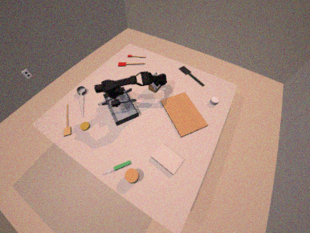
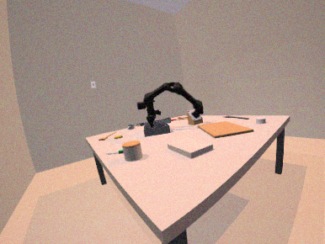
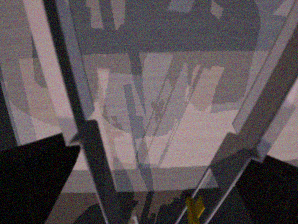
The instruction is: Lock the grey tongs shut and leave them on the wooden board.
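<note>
The grey tongs (image 1: pixel 130 100) (image 2: pixel 166 120) (image 3: pixel 95 160) lie open across the roasting tin (image 1: pixel 128 118) (image 2: pixel 157 131), with their two arms spread apart. A small yellow part (image 3: pixel 195 207) shows low in the wrist view, where the arms draw together. My gripper (image 1: pixel 116 103) (image 2: pixel 151 124) (image 3: pixel 155 142) is open and points down over the tin, close at the tongs. In the wrist view its black fingers are at the outer sides of both arms. Whether they touch is unclear. The wooden board (image 1: pixel 185 114) (image 2: pixel 225 129) lies flat, with nothing on it.
A wooden block (image 1: pixel 153 87) (image 2: pixel 194 121) stands by the arm's base. A pale slab (image 1: pixel 168 158) (image 2: pixel 190 147), a cork-topped jar (image 1: pixel 132 175) (image 2: pixel 132 151) and a green-handled tool (image 1: pixel 122 165) lie towards the near side. A black spatula (image 1: pixel 193 76) lies behind the board, a ladle (image 1: pixel 81 91) beyond the tin.
</note>
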Action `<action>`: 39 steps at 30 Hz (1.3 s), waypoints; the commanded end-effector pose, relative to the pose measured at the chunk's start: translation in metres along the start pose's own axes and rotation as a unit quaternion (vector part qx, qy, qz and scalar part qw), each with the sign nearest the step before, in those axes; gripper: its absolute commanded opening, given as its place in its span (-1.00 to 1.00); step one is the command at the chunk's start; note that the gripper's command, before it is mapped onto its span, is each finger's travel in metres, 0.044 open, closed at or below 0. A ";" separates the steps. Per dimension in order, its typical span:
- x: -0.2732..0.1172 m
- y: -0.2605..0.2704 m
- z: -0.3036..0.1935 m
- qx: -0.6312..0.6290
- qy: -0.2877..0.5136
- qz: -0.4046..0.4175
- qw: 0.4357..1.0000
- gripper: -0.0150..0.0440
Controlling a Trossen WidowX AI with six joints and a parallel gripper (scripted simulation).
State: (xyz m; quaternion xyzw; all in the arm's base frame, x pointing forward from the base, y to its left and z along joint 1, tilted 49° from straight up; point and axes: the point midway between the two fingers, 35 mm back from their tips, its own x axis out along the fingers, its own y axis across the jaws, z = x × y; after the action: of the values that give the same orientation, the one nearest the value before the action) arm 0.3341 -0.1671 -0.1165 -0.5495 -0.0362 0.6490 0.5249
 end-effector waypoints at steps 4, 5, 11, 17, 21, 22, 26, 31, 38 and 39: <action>0.012 0.000 0.003 0.002 -0.002 -0.002 1.000 1.00; 0.012 0.000 0.003 0.002 -0.002 -0.002 1.000 1.00; 0.008 0.000 0.002 0.000 -0.001 0.000 1.000 0.62; 0.008 0.000 0.002 0.000 -0.001 0.000 1.000 0.49; 0.008 0.000 0.002 0.000 -0.001 0.000 1.000 0.40; 0.008 0.000 0.002 0.000 -0.001 0.000 1.000 0.37; 0.008 0.000 0.002 0.000 -0.001 0.000 1.000 0.28; 0.008 0.000 0.002 0.000 -0.001 0.000 1.000 0.17; 0.008 0.000 0.002 0.000 -0.001 0.000 1.000 0.01; 0.008 0.000 0.002 0.000 -0.001 0.000 1.000 -0.01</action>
State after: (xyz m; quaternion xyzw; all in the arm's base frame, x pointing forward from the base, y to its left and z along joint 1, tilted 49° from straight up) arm 0.3342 -0.1601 -0.1216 -0.5489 -0.0367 0.6497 0.5247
